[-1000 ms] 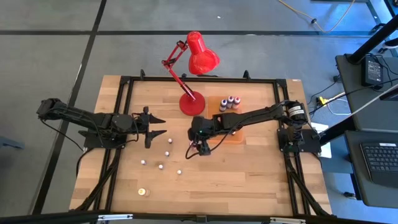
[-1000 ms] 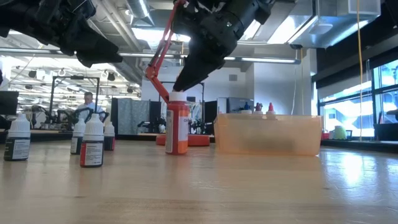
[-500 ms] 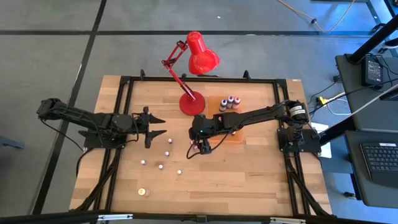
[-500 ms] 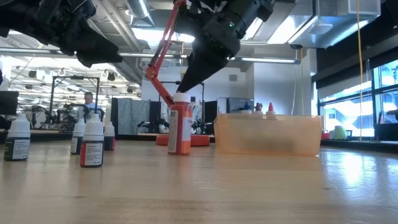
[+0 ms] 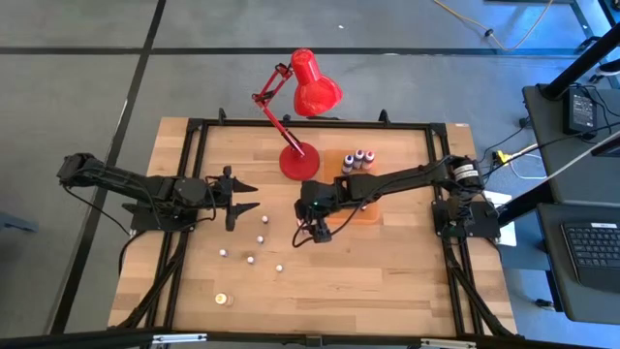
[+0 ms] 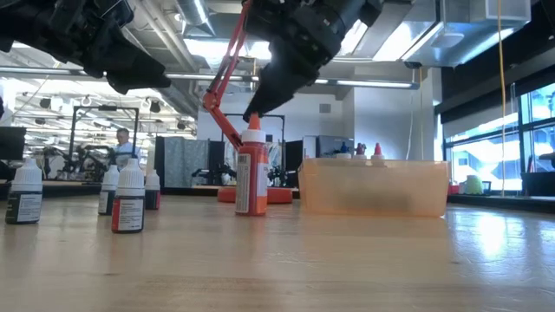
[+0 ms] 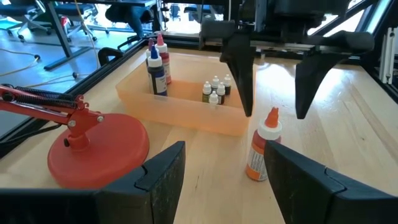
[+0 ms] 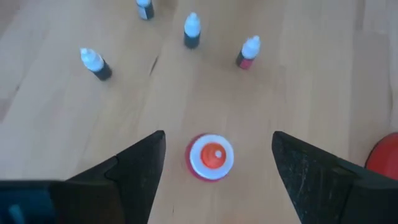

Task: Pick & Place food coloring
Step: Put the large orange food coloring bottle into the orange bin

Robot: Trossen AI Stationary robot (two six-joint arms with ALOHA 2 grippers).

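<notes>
Food coloring bottle [image 6: 251, 169] stood free under the right gripper [image 5: 318, 231], fingers apart; left gripper [image 5: 242, 197] waited, fingers apart, its tips visible in the low view.

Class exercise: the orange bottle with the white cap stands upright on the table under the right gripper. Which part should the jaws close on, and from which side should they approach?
Grip the orange bottle from straight above, on its shoulder just under the white cap. It stands upright and apart from other things, and the right gripper already hangs over it, open, jaws on either side. The cap's narrow tip would probably slip.
</notes>
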